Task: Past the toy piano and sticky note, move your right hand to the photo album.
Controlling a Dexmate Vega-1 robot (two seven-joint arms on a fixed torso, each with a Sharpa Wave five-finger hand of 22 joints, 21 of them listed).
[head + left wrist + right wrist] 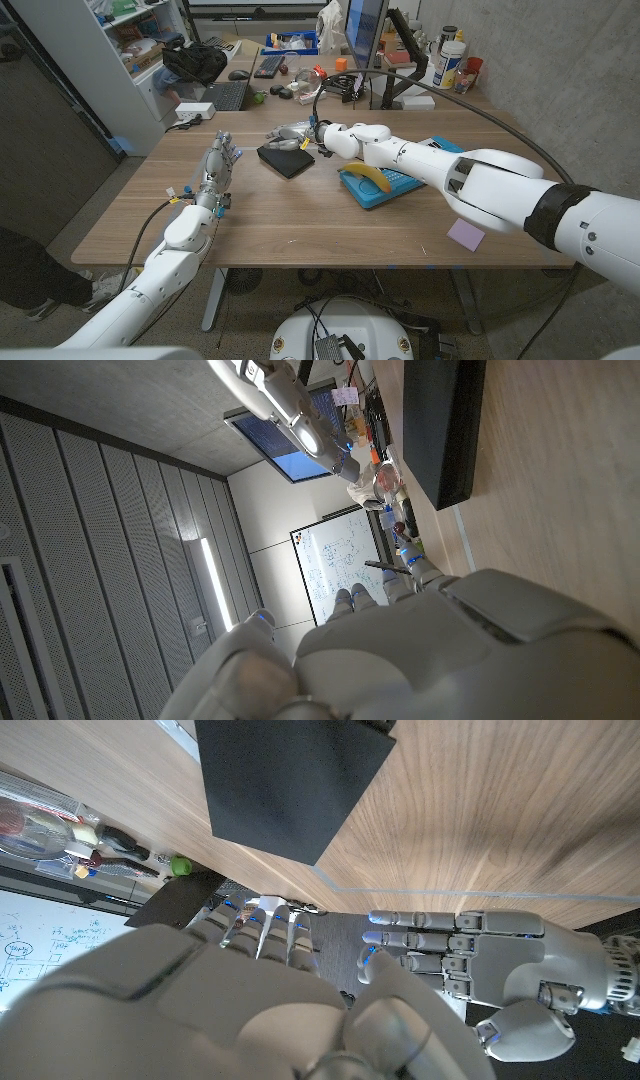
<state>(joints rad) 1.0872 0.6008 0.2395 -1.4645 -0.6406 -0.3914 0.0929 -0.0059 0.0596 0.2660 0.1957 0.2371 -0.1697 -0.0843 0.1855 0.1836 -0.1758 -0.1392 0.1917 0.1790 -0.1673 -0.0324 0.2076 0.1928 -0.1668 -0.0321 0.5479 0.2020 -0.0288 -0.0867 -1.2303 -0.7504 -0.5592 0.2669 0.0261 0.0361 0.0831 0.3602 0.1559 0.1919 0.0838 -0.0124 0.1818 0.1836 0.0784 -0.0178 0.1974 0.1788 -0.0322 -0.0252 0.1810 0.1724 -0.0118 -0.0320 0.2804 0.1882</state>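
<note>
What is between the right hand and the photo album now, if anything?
Nothing visible. In the head view the right hand is right at the far edge of the black photo album; the toy piano and sticky note lie to the right of it.

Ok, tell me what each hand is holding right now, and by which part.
Nothing is held. The right hand hovers by the black photo album without gripping it, and the left hand is held above the table with straight fingers, holding nothing.
</note>
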